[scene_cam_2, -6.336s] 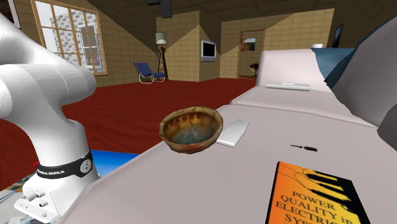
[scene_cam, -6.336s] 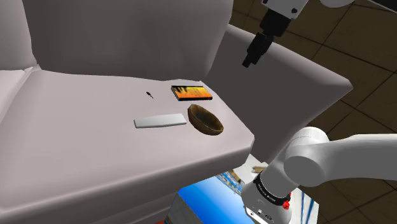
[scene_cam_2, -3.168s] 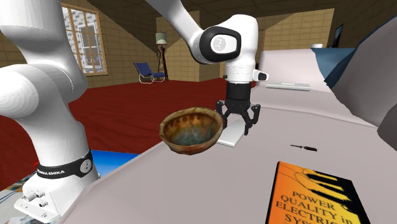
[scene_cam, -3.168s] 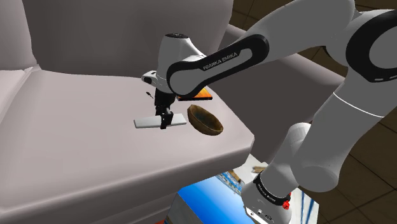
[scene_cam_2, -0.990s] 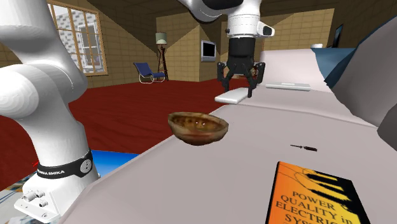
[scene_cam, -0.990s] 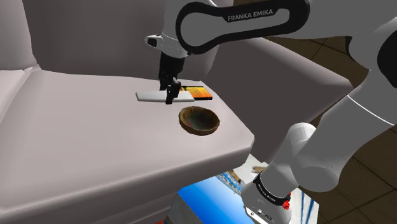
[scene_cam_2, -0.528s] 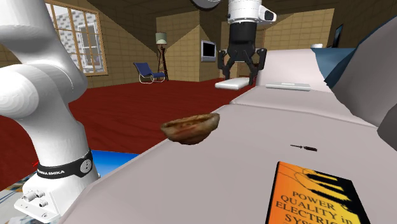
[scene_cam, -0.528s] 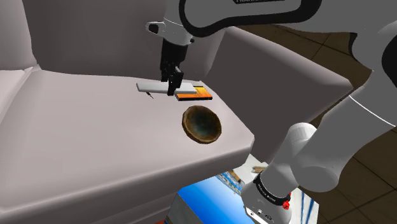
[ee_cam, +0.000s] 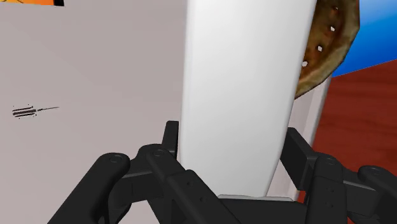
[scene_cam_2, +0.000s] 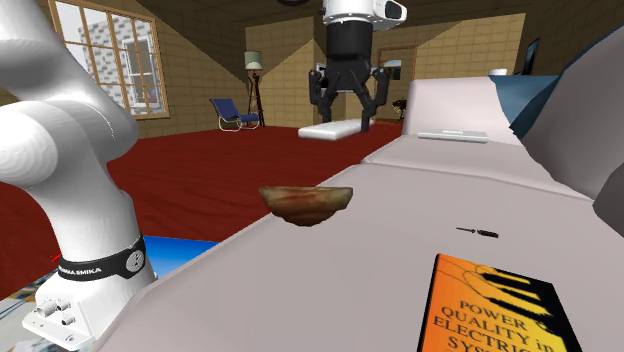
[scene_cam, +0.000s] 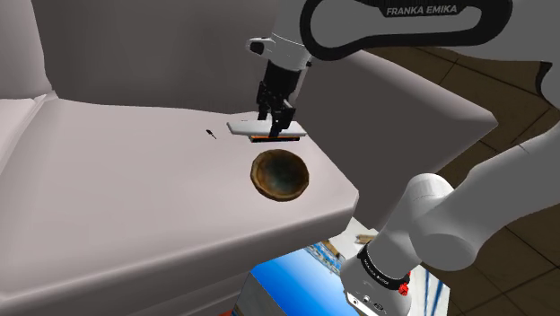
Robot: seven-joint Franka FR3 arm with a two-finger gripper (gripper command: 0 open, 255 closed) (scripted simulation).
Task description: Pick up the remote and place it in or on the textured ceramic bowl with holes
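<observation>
A flat white remote (scene_cam: pixel 254 127) hangs level in the air with my gripper (scene_cam: pixel 275 118) shut on it from above. In the second exterior view the remote (scene_cam_2: pixel 329 131) is well above the brown bowl (scene_cam_2: pixel 305 201) and a little beyond it. The bowl (scene_cam: pixel 280 174), brown with a dark inside, rests on the pale sofa seat (scene_cam: pixel 135 197) near its front corner. In the wrist view the black fingers (ee_cam: pixel 160 157) clasp the remote (ee_cam: pixel 245 89), and the holed rim of the bowl (ee_cam: pixel 329 38) shows past the remote's edge.
An orange book (scene_cam: pixel 289 136) lies on the seat just behind the bowl. A small dark object (scene_cam: pixel 212 135) lies on the seat at the shoulder view's left of the book. The sofa back and armrest (scene_cam: pixel 404 99) rise behind. A red floor (scene_cam_2: pixel 200 180) lies beyond the seat edge.
My gripper has carried the remote toward the shoulder view's right, to high up near the bowl. The bowl has rocked from tilted to nearly level.
</observation>
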